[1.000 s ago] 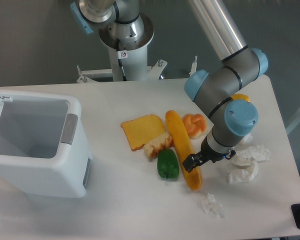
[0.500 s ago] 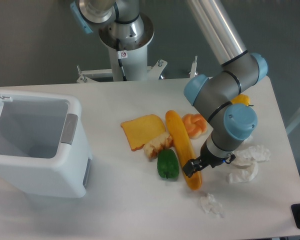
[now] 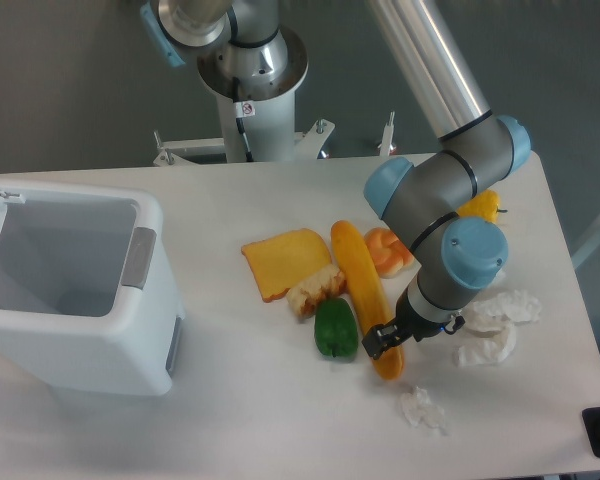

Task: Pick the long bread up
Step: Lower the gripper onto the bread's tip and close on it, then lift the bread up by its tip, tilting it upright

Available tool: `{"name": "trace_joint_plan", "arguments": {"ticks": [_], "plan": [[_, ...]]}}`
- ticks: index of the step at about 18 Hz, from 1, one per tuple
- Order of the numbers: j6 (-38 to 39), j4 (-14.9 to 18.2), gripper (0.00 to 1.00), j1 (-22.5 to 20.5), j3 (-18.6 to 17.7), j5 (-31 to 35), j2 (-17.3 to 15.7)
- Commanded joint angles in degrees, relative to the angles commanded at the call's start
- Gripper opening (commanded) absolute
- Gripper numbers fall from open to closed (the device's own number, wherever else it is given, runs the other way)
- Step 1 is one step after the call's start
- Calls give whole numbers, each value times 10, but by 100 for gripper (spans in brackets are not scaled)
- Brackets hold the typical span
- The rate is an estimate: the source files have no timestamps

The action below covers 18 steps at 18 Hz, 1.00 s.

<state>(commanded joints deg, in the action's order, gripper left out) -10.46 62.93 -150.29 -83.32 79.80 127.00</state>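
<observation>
Long bread (image 3: 361, 278) lies between green pepper (image 3: 336, 329) and bun (image 3: 389, 250); gripper (image 3: 384, 338) straddles its lower end.

White table (image 3: 230, 420), white bin (image 3: 70, 290) at left; long bread (image 3: 363, 285), green pepper (image 3: 336, 329), toast slice (image 3: 283, 262), knotted bun (image 3: 388, 250), crumpled white wrappers (image 3: 490, 330) lay on it

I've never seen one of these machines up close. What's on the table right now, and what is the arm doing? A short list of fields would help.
arm: reaching down over the table, its tool at the near end of the long bread
tool state: fingers straddle the loaf; firm grip cannot be told
long bread: lying flat on the table
beside it: green pepper on one side, bun on the other
also there: toast slice, white bin, crumpled white bits
</observation>
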Motion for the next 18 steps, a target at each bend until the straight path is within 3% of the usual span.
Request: {"name": "trace_joint_plan", "arguments": {"ticks": [3,5,8,11,12,16,18], "plan": [[0,0,75,2,0,0,4],[0,0,62,4,0,0,4],[0,0,57,4,-2,0,5],[0,0,18,4,-2,1,2],[-1,1,12,5,-3,3,1],[-4,1,8,6,-1,5,-8],[-2,1,0,6,0,9,-17]]}}
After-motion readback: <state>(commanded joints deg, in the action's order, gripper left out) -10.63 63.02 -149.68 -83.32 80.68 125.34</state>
